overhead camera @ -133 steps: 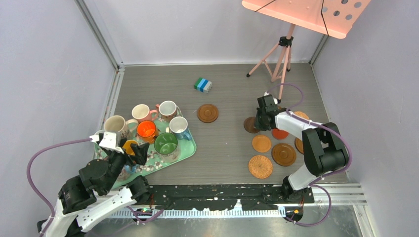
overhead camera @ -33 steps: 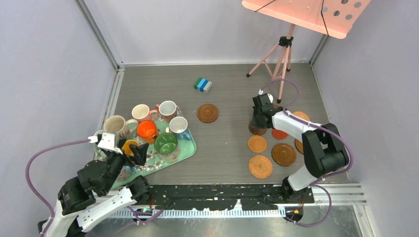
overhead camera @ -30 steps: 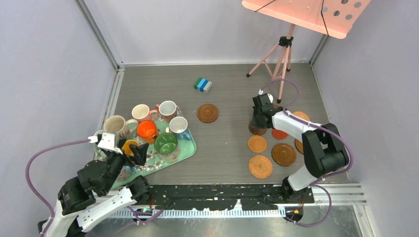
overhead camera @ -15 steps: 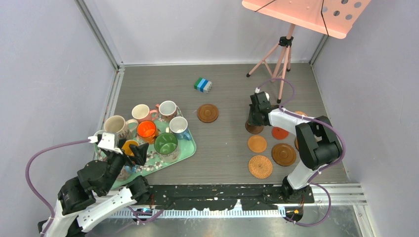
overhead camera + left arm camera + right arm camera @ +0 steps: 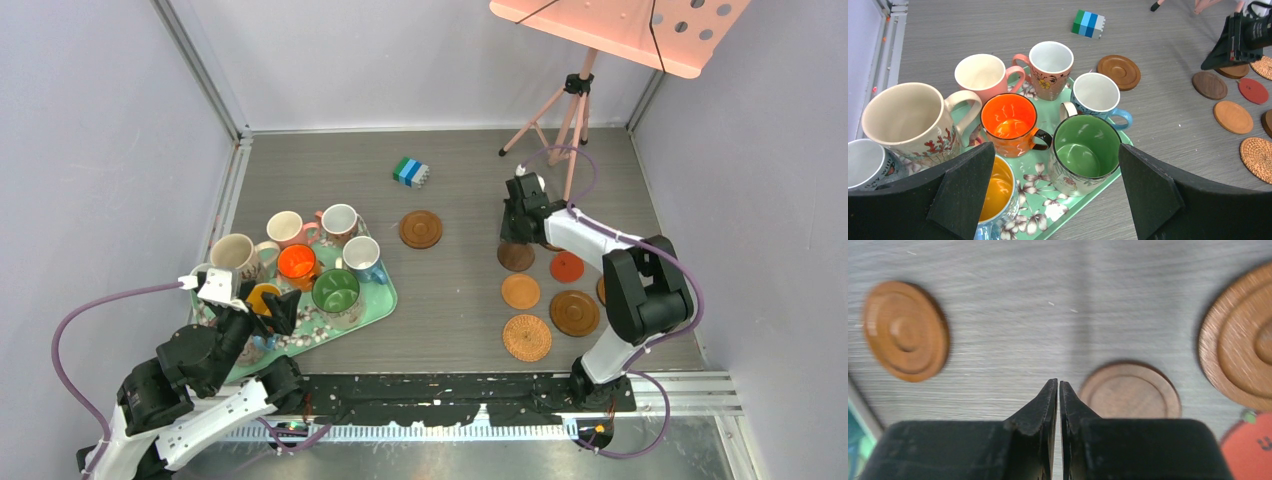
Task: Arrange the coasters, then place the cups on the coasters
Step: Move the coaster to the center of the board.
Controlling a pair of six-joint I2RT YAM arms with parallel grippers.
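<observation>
The right end effector [image 5: 1054,390] is hovering closed and empty over the surface [image 5: 460,190], upper right of centre, beside a dark coaster [image 5: 1131,390]. The left end effector [image 5: 1053,190] is gaping above the cups [image 5: 1083,150] on the tray [image 5: 385,297], lower left. An orange coaster [image 5: 1254,450] is cut off.

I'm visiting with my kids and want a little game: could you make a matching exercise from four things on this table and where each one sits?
Things:
1. green-inside mug
2. toy block
3. wicker coaster
4. red coaster

Places:
A. far middle of the table, alone
B. on the floral tray
C. nearest coaster to the table's front edge
D. beside the dark brown coaster

Pairs: 1-B, 2-A, 3-C, 4-D
</observation>
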